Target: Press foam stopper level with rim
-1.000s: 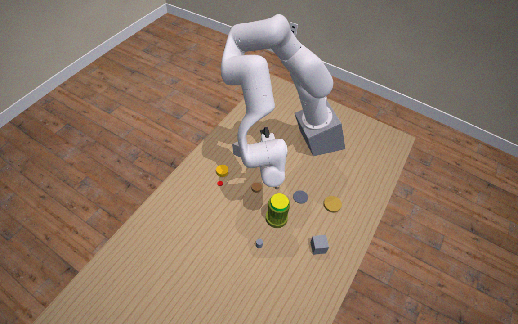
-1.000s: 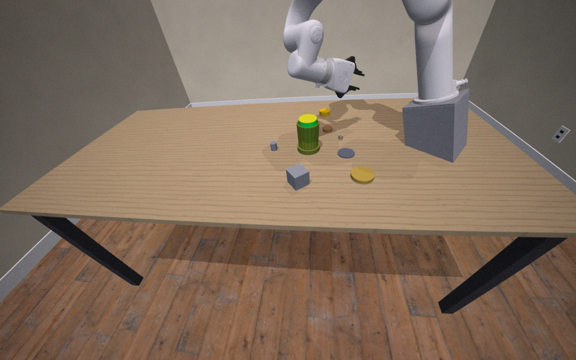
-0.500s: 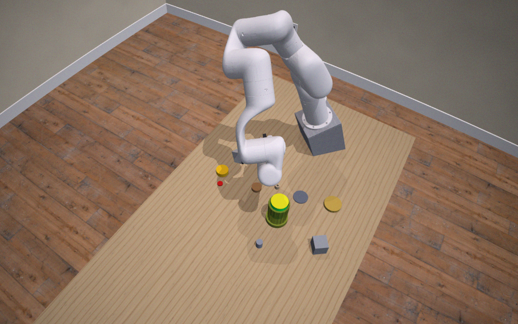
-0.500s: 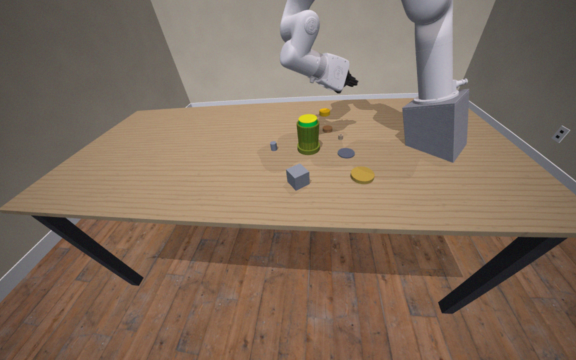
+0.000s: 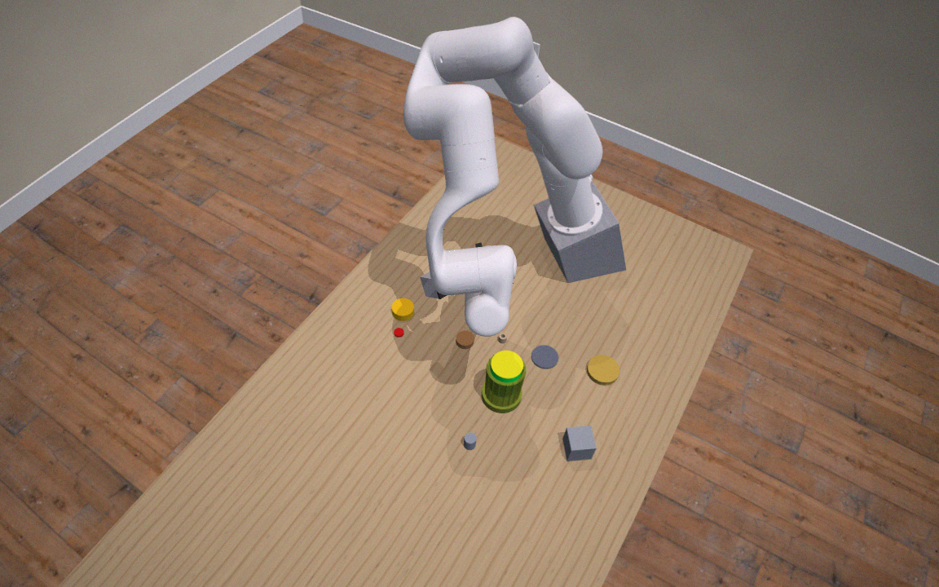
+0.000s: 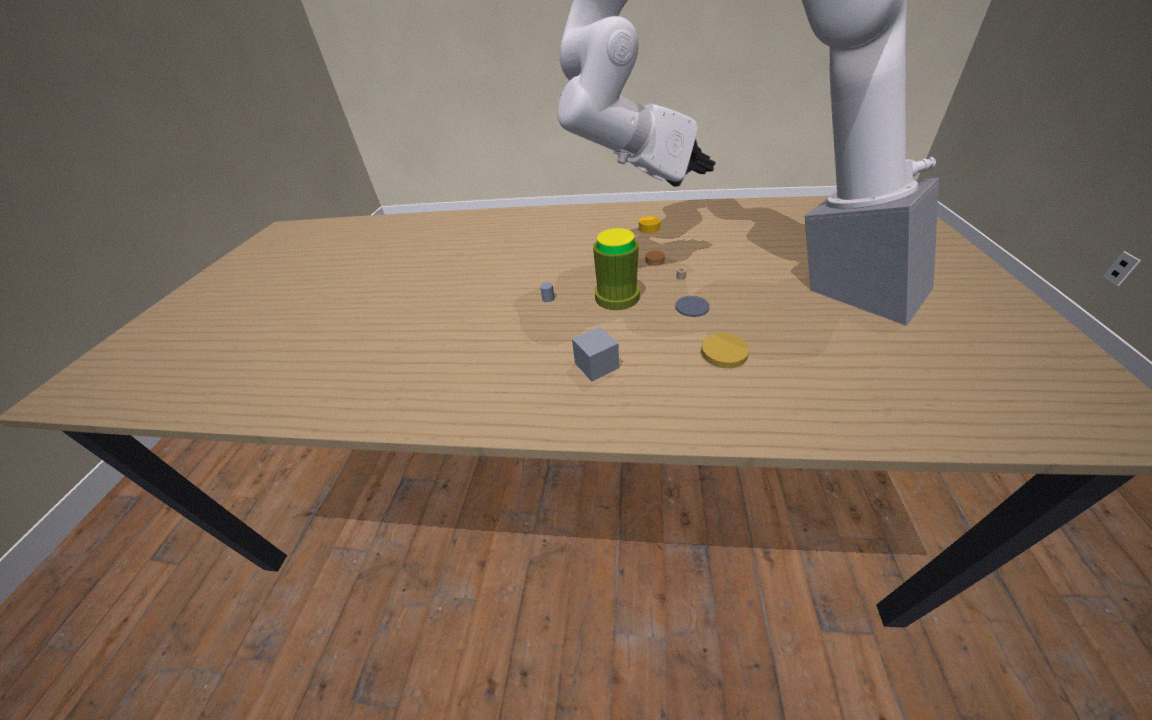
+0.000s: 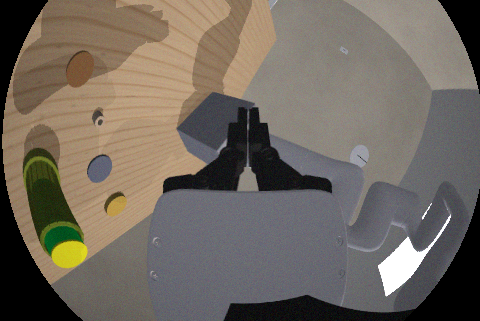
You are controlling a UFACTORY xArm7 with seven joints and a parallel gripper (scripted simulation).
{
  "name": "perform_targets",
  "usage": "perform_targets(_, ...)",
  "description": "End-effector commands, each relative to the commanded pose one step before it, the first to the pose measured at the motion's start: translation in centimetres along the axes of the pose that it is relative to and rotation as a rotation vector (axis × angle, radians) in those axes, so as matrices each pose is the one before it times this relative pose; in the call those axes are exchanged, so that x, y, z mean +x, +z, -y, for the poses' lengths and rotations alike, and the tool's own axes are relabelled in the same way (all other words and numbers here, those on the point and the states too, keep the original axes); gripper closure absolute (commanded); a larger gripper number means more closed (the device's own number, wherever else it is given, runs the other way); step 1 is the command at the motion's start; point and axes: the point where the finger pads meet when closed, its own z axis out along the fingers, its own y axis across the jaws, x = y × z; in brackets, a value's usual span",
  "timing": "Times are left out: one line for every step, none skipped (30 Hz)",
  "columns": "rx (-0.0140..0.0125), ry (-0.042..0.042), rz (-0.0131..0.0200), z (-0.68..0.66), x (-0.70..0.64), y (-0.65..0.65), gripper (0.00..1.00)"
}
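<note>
From the top view we see the green ribbed jar (image 5: 504,390) standing upright near the middle of the tabletop (image 5: 312,467), with the yellow foam stopper (image 5: 507,363) sitting in its mouth. The white arm (image 5: 458,146) bends down from its grey pedestal (image 5: 599,258), and its wrist hangs above the tabletop just behind the jar, not over it. Around the jar lie a grey disc (image 5: 544,356), a mustard disc (image 5: 602,368), a brown disc (image 5: 465,338), a small tan peg (image 5: 502,337), a yellow puck (image 5: 403,308), a red dot (image 5: 398,332), a small grey cylinder (image 5: 469,440) and a grey cube (image 5: 579,442). All are apart from the jar.

From the exterior view we see the stopper (image 6: 615,238) standing a little proud of the jar (image 6: 616,273), with a bright green band showing beneath the yellow top. The tool (image 6: 702,163) is well above the tabletop (image 6: 294,358), tilted downward toward the pedestal (image 6: 871,259) and away from the jar. Nothing rests on the stopper.

From the wrist view we see the tool (image 7: 247,124) with its two black fingers pressed together and nothing between them; it is fully closed and empty. The jar (image 7: 47,201) appears at the lower left edge, its stopper (image 7: 70,253) well apart from the tool. The pedestal (image 7: 207,124) lies behind the fingertips.
</note>
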Motion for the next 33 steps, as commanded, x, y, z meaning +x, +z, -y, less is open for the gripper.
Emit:
perform_targets(0.06216,-0.07792,0.01093,0.478,-0.064,-1.331,1.0)
perform_targets(0.0,0.0,0.0,0.0,0.0,0.0,1.0)
perform_targets(0.0,0.0,0.0,0.0,0.0,0.0,1.0)
perform_targets(0.0,0.0,0.0,0.0,0.0,0.0,1.0)
perform_targets(0.0,0.0,0.0,0.0,0.0,0.0,1.0)
perform_targets(0.0,0.0,0.0,0.0,0.0,0.0,1.0)
perform_targets(0.0,0.0,0.0,0.0,0.0,0.0,1.0)
perform_targets(0.0,0.0,0.0,0.0,0.0,0.0,1.0)
perform_targets(0.0,0.0,0.0,0.0,0.0,0.0,1.0)
perform_targets(0.0,0.0,0.0,0.0,0.0,0.0,1.0)
perform_targets(0.0,0.0,0.0,0.0,0.0,0.0,1.0)
perform_targets(0.0,0.0,0.0,0.0,0.0,0.0,1.0)
perform_targets(0.0,0.0,0.0,0.0,0.0,0.0,1.0)
perform_targets(0.0,0.0,0.0,0.0,0.0,0.0,1.0)
perform_targets(0.0,0.0,0.0,0.0,0.0,0.0,1.0)
perform_targets(0.03601,-0.04572,0.00411,0.315,-0.033,-0.722,1.0)
perform_targets(0.03948,-0.04884,0.00165,0.356,-0.016,-0.797,1.0)
perform_targets(0.0,0.0,0.0,0.0,0.0,0.0,1.0)
perform_targets(0.0,0.0,0.0,0.0,0.0,0.0,1.0)
perform_targets(0.0,0.0,0.0,0.0,0.0,0.0,1.0)
perform_targets(0.0,0.0,0.0,0.0,0.0,0.0,1.0)
perform_targets(0.0,0.0,0.0,0.0,0.0,0.0,1.0)
perform_targets(0.0,0.0,0.0,0.0,0.0,0.0,1.0)
perform_targets(0.0,0.0,0.0,0.0,0.0,0.0,1.0)
perform_targets(0.0,0.0,0.0,0.0,0.0,0.0,1.0)
perform_targets(0.0,0.0,0.0,0.0,0.0,0.0,1.0)
perform_targets(0.0,0.0,0.0,0.0,0.0,0.0,1.0)
perform_targets(0.0,0.0,0.0,0.0,0.0,0.0,1.0)
perform_targets(0.0,0.0,0.0,0.0,0.0,0.0,1.0)
perform_targets(0.0,0.0,0.0,0.0,0.0,0.0,1.0)
perform_targets(0.0,0.0,0.0,0.0,0.0,0.0,1.0)
perform_targets(0.0,0.0,0.0,0.0,0.0,0.0,1.0)
perform_targets(0.04275,-0.05185,-0.00136,0.399,0.006,-0.872,1.0)
